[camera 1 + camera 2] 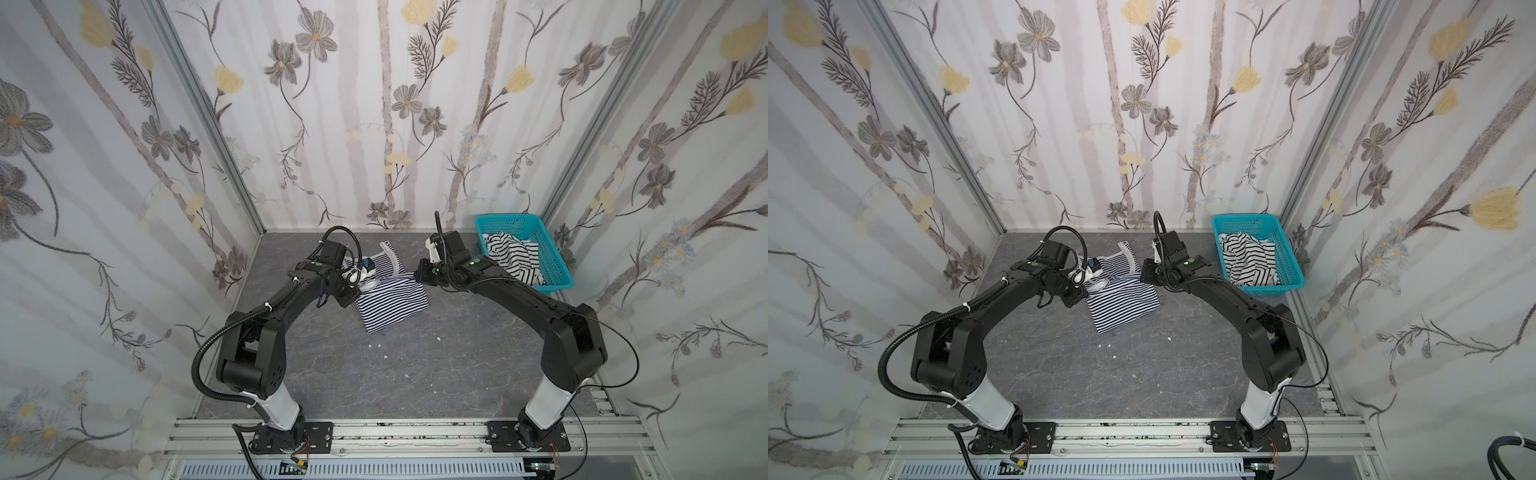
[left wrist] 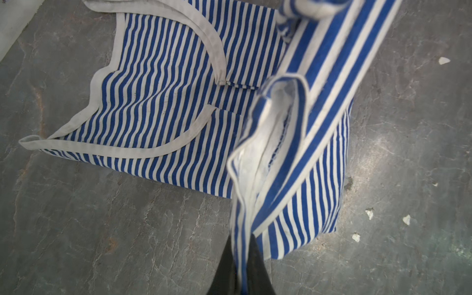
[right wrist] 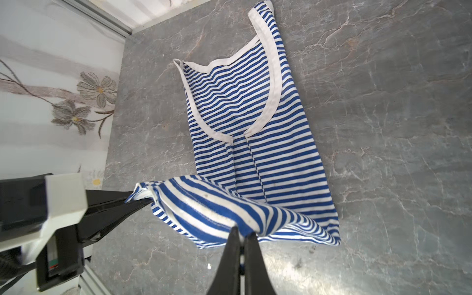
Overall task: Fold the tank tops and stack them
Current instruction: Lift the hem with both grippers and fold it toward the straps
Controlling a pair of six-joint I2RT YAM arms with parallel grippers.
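Cloth is held up between both arms over the grey marbled table (image 1: 415, 374). The navy-and-white tank top (image 1: 392, 305) (image 1: 1125, 307) is spread near the middle of the table, toward the back, with its white-trimmed straps pointed at the back wall. One striped edge is raised off the surface and stretched above the rest of the garment. That edge is pinched at one end by the left gripper (image 2: 241, 245) (image 3: 138, 198), whose black jaws are pressed together on a bunched fold. The other end is clamped in the same way by the right gripper (image 3: 242, 235). In both top views the pinched edge is largely hidden by the two wrists, and one side of the garment is covered by the left forearm. In the left wrist view part of the flat cloth (image 2: 166, 102) is blocked by the raised fold, while the straps and armholes are seen plainly in the right wrist view (image 3: 255, 127). The black-and-white tank top (image 1: 515, 257) (image 1: 1250, 259) is heaped, crumpled, inside the teal basket (image 1: 515, 222) (image 1: 1250, 224), which is set at the back right corner, well apart from both grippers. Small white scraps (image 1: 385, 356) (image 2: 406, 219) are scattered on the bare table in front of the garment. The space is enclosed by floral walls (image 1: 374, 104) on three sides.
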